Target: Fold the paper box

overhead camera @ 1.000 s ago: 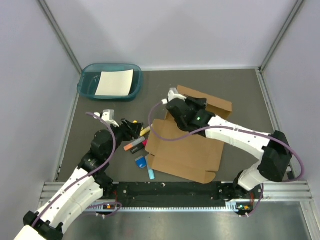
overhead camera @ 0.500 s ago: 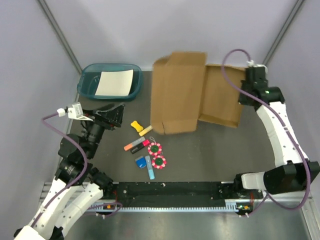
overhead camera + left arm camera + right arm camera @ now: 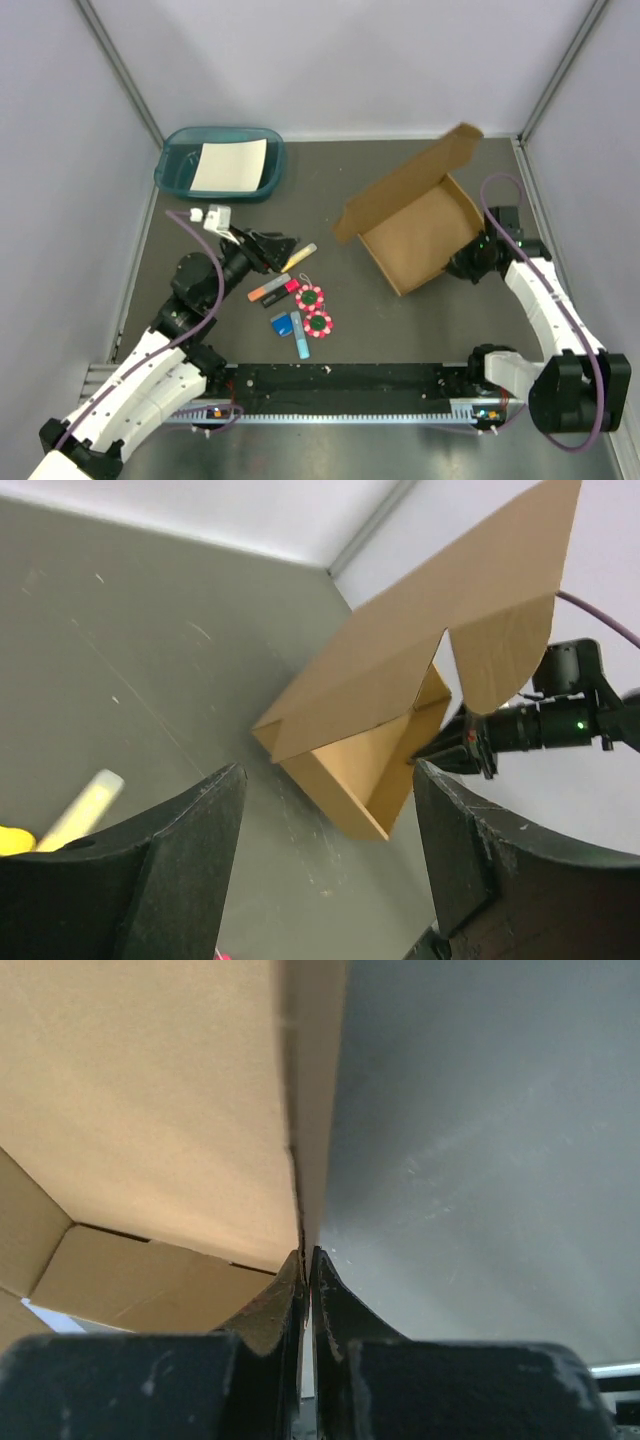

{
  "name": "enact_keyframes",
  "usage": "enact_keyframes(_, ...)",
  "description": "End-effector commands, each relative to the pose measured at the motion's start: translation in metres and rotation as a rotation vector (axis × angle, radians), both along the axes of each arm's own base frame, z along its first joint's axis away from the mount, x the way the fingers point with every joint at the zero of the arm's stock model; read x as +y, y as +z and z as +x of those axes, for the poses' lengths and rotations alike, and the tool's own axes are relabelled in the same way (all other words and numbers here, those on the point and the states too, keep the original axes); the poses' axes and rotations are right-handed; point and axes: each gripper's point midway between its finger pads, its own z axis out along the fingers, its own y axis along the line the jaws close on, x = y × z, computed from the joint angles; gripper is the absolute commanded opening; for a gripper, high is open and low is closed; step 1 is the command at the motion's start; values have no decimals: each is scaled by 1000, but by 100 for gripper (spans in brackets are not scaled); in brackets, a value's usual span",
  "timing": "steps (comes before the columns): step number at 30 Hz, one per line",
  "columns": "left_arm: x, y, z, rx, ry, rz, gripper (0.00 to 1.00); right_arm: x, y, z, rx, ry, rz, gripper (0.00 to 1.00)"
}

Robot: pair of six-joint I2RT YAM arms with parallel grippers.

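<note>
Paper box (image 3: 420, 235) stood half-formed; our right fingers (image 3: 345, 1310) clamped its wall, left fingers (image 3: 180, 840) apart; we feared the edge pinch slipping, walls collapsing.

The left gripper (image 3: 329, 772) stands wide apart, its two dark fingers (image 3: 160, 870) filling the frame at 7 and 5 o'clock. Beyond them, on the grey table (image 3: 130, 650), sits the paper box (image 3: 370, 670), an open tray with its lid flap raised toward 1 o'clock. At 3 o'clock the right gripper (image 3: 445, 752) meets the tray's side wall, with a green light (image 3: 578, 725) on the arm behind it. A pale yellow marker (image 3: 85, 802) lies at 8 o'clock.
</note>
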Motion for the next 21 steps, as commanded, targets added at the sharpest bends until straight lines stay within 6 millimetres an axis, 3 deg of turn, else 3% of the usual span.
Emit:
enact_keyframes(1,-21,8,-24,-74,-147,-74,73,5,-5,3,-68,-189,122,0)
enact_keyframes(3,-15,3,-27,-87,-121,-84,75,3,-24,-6,-27,-222,121,0)
enact_keyframes(6,-6,1,-27,-103,-81,-61,76,0,-36,-11,1,-262,112,0)
enact_keyframes(11,-8,-4,-30,-107,-99,-36,76,1,-43,-11,40,-284,123,1)
enact_keyframes(14,-13,-7,-39,-124,-150,-32,75,3,-46,-9,59,-257,116,10)
enact_keyframes(19,-38,-2,-73,-218,-380,3,75,1,-48,-6,39,-244,100,12)
enact_keyframes(21,-56,1,-101,-254,-536,10,74,3,-54,-8,53,-236,108,12)
